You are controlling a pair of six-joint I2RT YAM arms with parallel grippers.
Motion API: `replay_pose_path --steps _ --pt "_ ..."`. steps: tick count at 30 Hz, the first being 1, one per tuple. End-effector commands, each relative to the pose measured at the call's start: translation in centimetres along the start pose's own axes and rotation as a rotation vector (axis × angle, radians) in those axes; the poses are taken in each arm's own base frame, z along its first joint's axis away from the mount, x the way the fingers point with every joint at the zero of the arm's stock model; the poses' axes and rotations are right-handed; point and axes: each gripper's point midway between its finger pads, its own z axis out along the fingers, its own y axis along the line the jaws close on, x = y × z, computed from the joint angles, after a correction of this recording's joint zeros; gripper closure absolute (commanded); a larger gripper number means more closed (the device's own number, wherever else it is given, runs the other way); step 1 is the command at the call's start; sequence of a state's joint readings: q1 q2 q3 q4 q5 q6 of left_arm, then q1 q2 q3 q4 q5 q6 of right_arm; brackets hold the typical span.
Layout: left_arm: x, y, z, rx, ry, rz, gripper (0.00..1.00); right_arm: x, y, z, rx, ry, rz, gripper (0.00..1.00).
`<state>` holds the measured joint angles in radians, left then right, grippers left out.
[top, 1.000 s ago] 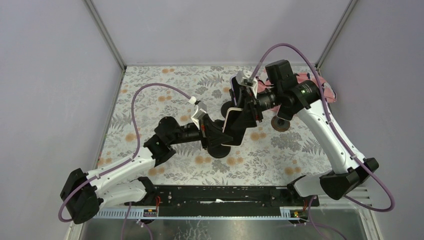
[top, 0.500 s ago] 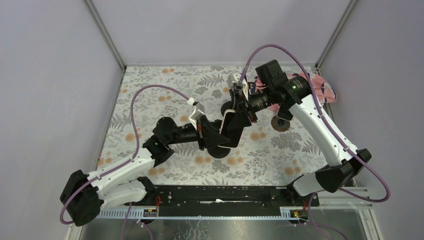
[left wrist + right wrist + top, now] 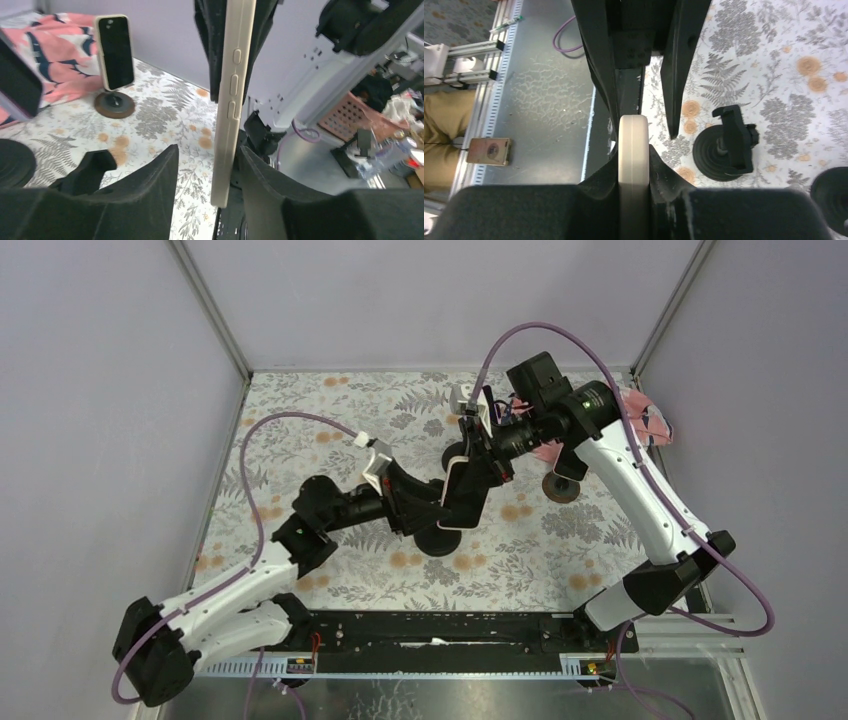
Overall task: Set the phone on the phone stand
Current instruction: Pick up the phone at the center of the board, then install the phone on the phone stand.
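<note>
The phone (image 3: 462, 496), in a cream case, hangs on edge above the table's middle. My right gripper (image 3: 480, 462) is shut on its upper end; in the right wrist view both pads press the phone (image 3: 633, 165) flat. My left gripper (image 3: 440, 504) is open around the lower end. In the left wrist view the phone (image 3: 232, 100) stands between my left fingers (image 3: 150, 175), with a clear gap on the left side and the right finger close beside it. A black phone stand (image 3: 436, 542) with a round base sits on the table just below, also seen in the right wrist view as the stand (image 3: 724, 150).
A second phone (image 3: 115, 50) stands on a brown-based stand (image 3: 556, 488) to the right. Pink patterned cloth (image 3: 648, 425) lies in the back right corner. Another black round base (image 3: 457, 452) sits behind the grippers. Grey walls close in three sides.
My right gripper has closed on the phone's upper end. My left gripper has opened off the phone, and the left arm has drawn slightly back to the left.
</note>
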<state>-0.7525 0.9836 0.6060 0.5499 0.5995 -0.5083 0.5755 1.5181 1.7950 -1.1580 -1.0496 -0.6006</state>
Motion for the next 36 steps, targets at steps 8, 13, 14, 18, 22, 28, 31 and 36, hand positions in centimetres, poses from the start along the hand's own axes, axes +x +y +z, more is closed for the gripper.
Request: replay_pose_path --steps 8,13,14,18,22,28,31,36 --pt "1.3 6.5 -5.5 -0.411 0.018 0.154 0.4 -2.3 -2.4 -3.2 0.109 0.022 -0.123 1.0" --pt "1.6 9.5 -5.9 -0.587 0.027 0.036 0.41 -3.3 -5.2 -6.9 0.23 -0.045 -0.076 1.0" --pt "1.4 9.7 -5.9 -0.611 0.026 0.015 0.4 -3.2 -5.4 -7.1 0.235 -0.047 -0.069 1.0" --pt "0.2 10.1 -6.6 -0.747 0.009 -0.022 0.28 -2.7 -5.6 -6.9 0.223 -0.053 -0.043 1.0" --pt "0.6 9.8 -6.2 -0.882 0.074 -0.057 0.3 -3.0 -5.8 -6.6 0.211 -0.075 -0.032 1.0" --pt "1.6 10.2 -6.1 -1.069 0.153 -0.074 0.5 -3.2 -5.7 -6.4 0.195 -0.09 -0.018 1.0" --pt "1.6 10.2 -6.1 -1.126 0.181 -0.056 0.5 -2.9 -5.8 -6.4 0.199 -0.081 -0.011 1.0" --pt "1.7 9.6 -5.4 -1.178 0.22 -0.011 0.5 -2.8 -5.9 -6.3 0.195 -0.082 -0.007 1.0"
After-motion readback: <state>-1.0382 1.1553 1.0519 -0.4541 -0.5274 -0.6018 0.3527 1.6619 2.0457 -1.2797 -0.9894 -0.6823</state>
